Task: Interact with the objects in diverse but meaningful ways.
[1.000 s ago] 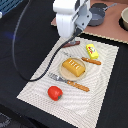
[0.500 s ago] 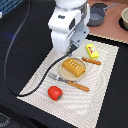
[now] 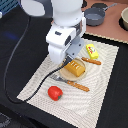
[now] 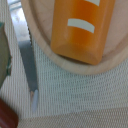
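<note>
In the exterior view the arm's white wrist housing fills the upper centre of the frame, and the gripper (image 3: 68, 59) is hidden beneath it, directly over the upper-left end of the pastry (image 3: 76, 69). The pastry lies on a pale round plate (image 3: 84, 75) at the centre of the frame, with its long axis running from upper left to lower right. The jaws appear to stand above one end of that axis, not its middle, so a closing move would likely need a small shift along the pastry toward the lower right. Whether the jaws are apart or together cannot be told from either view. The tomato (image 3: 55, 92) sits well apart at lower centre, on the striped placemat (image 3: 102, 100). The yellow block (image 3: 92, 51) lies right of centre, near the plate but clear of it. In the wrist view the pastry (image 4: 81, 27) fills the upper half of the frame as a smooth orange-yellow block with pale ridge marks, resting inside the plate rim (image 4: 85, 67). The knife blade (image 4: 29, 65) lies just beside the plate on the mat. One fingertip shows at the left edge of this view.
</note>
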Robot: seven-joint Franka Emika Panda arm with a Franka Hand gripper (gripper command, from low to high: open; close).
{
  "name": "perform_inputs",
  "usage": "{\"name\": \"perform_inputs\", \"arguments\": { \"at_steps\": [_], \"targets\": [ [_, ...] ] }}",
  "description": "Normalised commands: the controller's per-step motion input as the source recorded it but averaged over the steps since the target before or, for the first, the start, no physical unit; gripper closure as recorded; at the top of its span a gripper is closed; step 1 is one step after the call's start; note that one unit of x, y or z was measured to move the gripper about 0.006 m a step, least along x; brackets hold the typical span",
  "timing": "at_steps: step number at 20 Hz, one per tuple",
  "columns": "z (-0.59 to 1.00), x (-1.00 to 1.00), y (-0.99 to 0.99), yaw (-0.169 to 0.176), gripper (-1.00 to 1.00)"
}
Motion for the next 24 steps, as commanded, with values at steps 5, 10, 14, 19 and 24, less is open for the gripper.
{"name": "perform_inputs", "arguments": {
  "at_steps": [5,10,14,19,24],
  "targets": [
    [-0.04,0.75,-0.01,-0.075,-1.0],
    [-0.11,0.66,0.0,-0.076,-1.0],
    [-0.16,0.55,0.0,-0.07,1.0],
    [-0.17,0.44,0.0,-0.057,1.0],
    [-0.19,0.35,0.0,-0.032,1.0]
  ]
}}
